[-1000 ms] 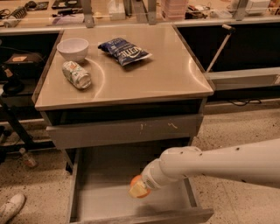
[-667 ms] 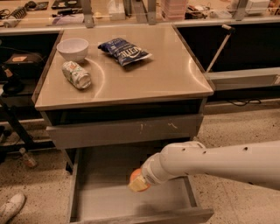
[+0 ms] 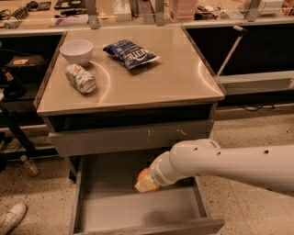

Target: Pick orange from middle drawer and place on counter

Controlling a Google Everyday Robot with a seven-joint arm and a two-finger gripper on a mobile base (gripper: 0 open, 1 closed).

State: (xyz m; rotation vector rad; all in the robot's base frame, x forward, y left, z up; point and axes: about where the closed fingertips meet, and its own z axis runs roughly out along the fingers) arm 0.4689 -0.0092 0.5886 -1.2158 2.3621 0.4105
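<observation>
The middle drawer [image 3: 133,212] stands pulled open at the bottom, under a closed drawer with pale scratch marks [image 3: 133,137]. My white arm reaches in from the right. My gripper [image 3: 146,182] is at the arm's left end, over the drawer floor, shut on the orange [image 3: 144,175]. The orange shows partly, with a pale finger [image 3: 143,186] across its lower side. It hangs a little above the drawer floor, below the front of the scratched drawer. The counter [image 3: 174,78] is the tan top above.
On the counter stand a white bowl [image 3: 76,50], a can on its side [image 3: 81,78] and a blue chip bag [image 3: 131,53]. A cluttered bench [image 3: 138,13] runs behind. A shoe [image 3: 11,218] and a bottle [image 3: 28,165] lie on the floor at left.
My gripper has risen with the orange in it, lifting it off the drawer floor and a little toward the back. The counter's things have not moved.
</observation>
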